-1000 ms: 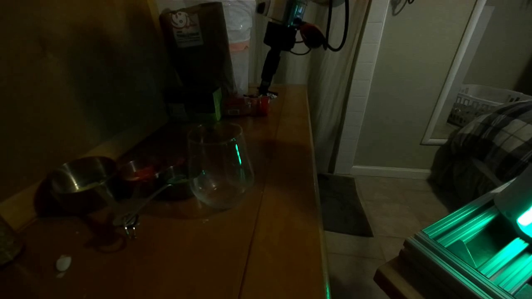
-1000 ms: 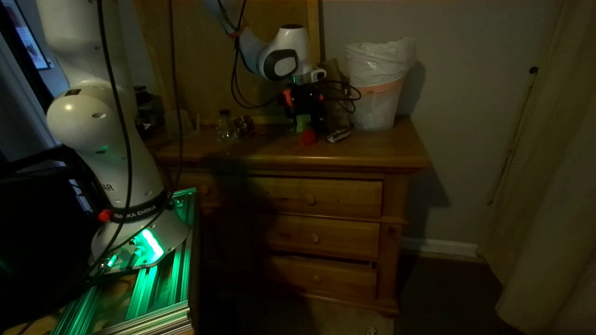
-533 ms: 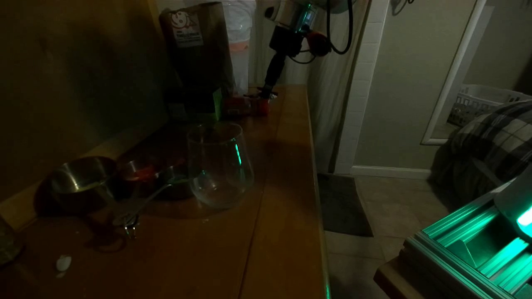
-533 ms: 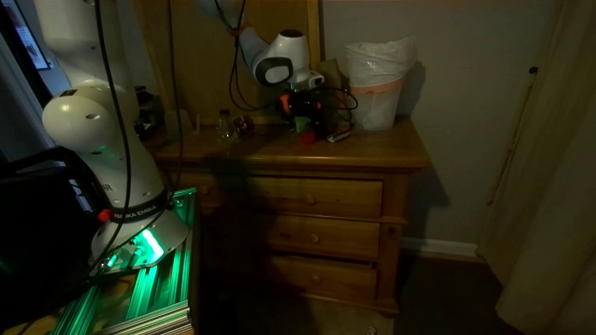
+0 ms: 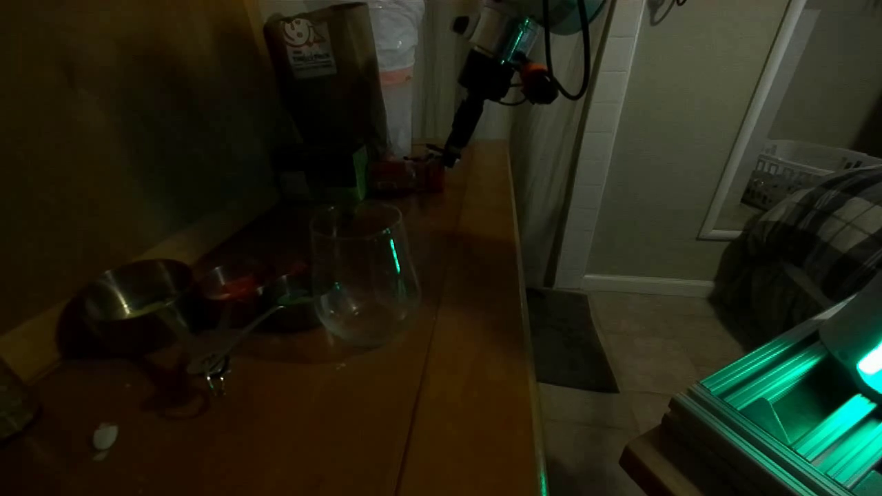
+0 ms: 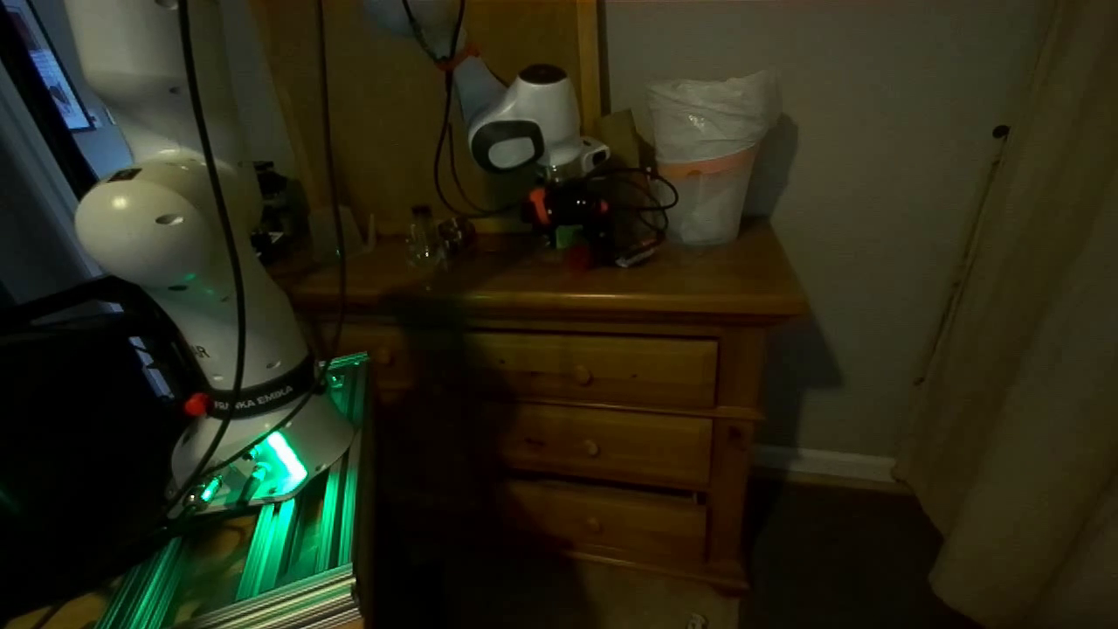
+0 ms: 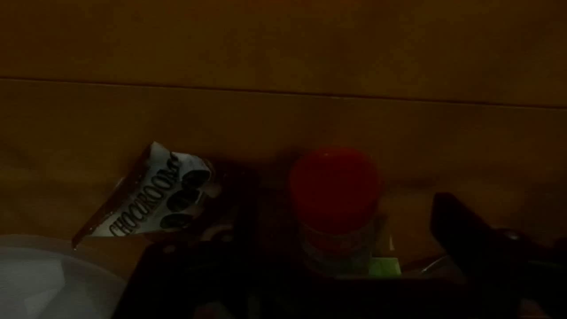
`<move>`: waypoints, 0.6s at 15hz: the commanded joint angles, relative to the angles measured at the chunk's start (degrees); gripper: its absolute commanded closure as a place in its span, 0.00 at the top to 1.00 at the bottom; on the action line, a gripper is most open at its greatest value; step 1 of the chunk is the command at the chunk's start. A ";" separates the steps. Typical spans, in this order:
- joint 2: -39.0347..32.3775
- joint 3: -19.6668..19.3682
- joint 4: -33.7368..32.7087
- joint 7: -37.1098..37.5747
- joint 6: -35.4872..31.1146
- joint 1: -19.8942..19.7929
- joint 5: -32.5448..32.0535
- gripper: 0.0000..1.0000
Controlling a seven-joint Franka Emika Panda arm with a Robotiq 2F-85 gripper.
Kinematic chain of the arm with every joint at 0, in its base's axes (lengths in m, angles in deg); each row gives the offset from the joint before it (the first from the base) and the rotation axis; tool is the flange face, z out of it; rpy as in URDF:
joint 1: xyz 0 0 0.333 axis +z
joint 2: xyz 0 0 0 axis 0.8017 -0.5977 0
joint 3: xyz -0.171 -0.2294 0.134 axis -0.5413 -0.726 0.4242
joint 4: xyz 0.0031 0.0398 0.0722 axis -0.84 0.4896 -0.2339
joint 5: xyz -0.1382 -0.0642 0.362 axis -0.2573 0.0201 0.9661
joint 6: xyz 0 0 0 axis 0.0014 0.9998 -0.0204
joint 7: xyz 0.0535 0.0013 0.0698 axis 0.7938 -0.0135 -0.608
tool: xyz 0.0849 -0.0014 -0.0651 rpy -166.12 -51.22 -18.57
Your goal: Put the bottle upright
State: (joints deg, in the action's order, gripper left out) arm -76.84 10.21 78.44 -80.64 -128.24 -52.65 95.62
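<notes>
Above the dim tabletop [image 6: 716, 274], back from its drawer-side edge [image 6: 629, 302], holds the pincer [image 7: 340, 197] apart at the bottle [image 7: 336, 212] lying with its red cap [image 7: 334, 184] toward that edge.

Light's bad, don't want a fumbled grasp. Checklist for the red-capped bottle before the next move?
1. Gripper open: ok, one finger shows apart from the bottle in the wrist view.
2. Bottle upright: not ok, on its side, red cap toward the dresser's front edge.
3. Other finger beside the bottle: cannot tell, lost in the dark.
4. Packet clear of the fingers: cannot tell, same dark patch.
5. Glass clear of the gripper: ok, apart in an exterior view.
</notes>
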 commanded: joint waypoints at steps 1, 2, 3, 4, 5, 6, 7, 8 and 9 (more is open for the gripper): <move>-0.33 3.23 0.55 -7.21 -1.66 -2.49 6.29 1.00; -0.45 3.72 0.52 -8.67 -1.77 -2.93 7.63 1.00; -0.61 4.51 0.31 -10.59 -1.66 -3.57 9.45 1.00; -0.83 5.08 0.18 -12.25 -1.84 -4.04 11.04 1.00; -1.09 5.73 -0.05 -14.07 -1.98 -4.59 12.83 1.00; -1.50 6.13 -0.18 -15.73 -2.64 -4.92 14.05 1.00; -1.90 6.54 -0.38 -17.25 -3.08 -5.34 15.43 1.00; -2.24 7.03 -0.60 -18.81 -3.33 -5.84 16.92 1.00; -2.58 7.47 -0.79 -20.35 -4.06 -6.24 18.24 1.00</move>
State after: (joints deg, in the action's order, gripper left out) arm -77.86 15.46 78.57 -95.32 -129.88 -56.93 108.93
